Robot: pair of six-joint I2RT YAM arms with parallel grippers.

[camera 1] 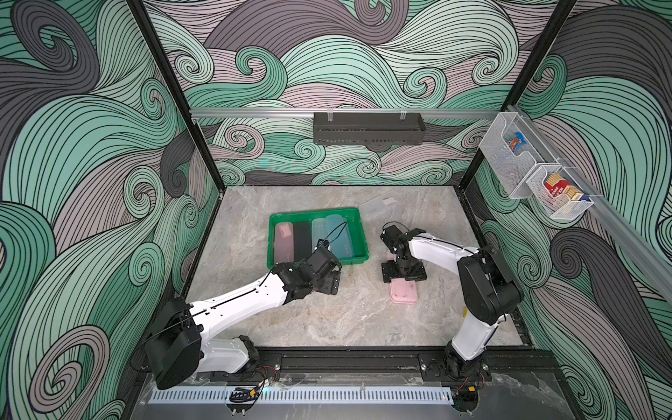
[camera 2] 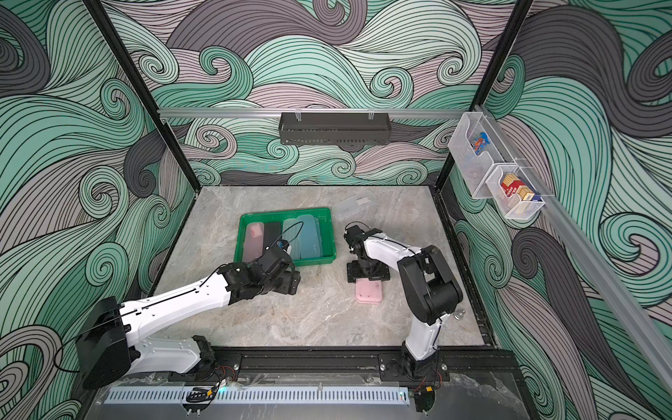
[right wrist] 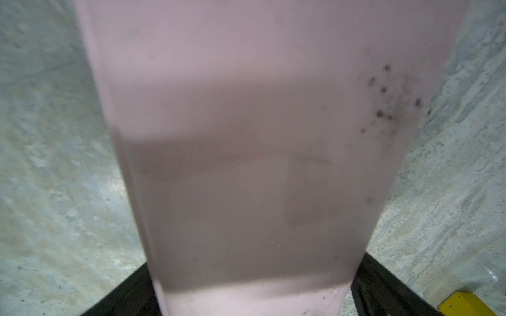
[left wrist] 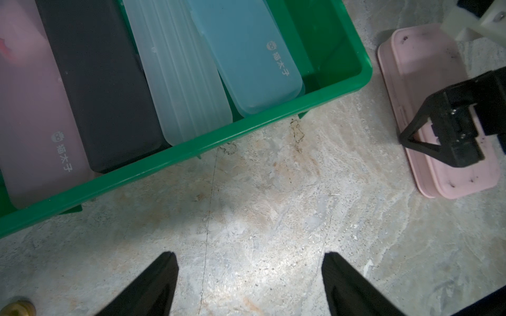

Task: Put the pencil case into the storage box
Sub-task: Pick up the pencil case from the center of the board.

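Note:
A pink pencil case (camera 1: 403,295) (camera 2: 369,296) lies flat on the marble table, to the right of the green storage box (camera 1: 316,211) (camera 2: 287,212). My right gripper (camera 1: 403,279) points straight down over its far half, open, one finger on each long side. In the right wrist view the pink pencil case (right wrist: 246,109) fills the space between the black fingers (right wrist: 383,287). My left gripper (camera 1: 329,285) (left wrist: 250,262) hangs open over bare table just in front of the storage box (left wrist: 191,147), holding nothing. Inside the box lie pink, black, clear and blue cases.
A clear pencil case (camera 1: 378,207) lies on the table behind the box's right corner. A black perforated trough (camera 1: 369,129) hangs on the back rail. White mesh bins (camera 1: 534,171) hang on the right wall. The right arm's elbow stands near the table's right edge.

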